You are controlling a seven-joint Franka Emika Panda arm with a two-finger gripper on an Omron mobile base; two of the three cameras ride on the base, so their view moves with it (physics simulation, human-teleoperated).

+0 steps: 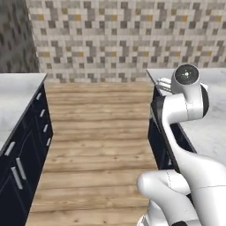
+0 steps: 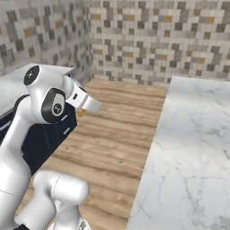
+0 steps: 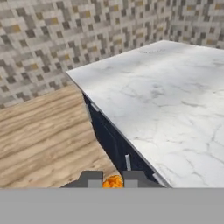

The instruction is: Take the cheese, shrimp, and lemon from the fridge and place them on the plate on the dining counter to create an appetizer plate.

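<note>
Carrying an orange piece (image 3: 113, 181) clamped between my fingers (image 3: 113, 180), I must next reach the marble tabletop (image 3: 175, 100) ahead.

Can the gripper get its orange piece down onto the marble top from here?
Probably yes: the gripper, shut on the orange piece, faces the marble top with nothing between.

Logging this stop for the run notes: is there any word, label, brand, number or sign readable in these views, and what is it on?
None readable in any view.
The dining counter, the tile wall, the wood floor and the gripper, shut on a small orange item, carry no text.
</note>
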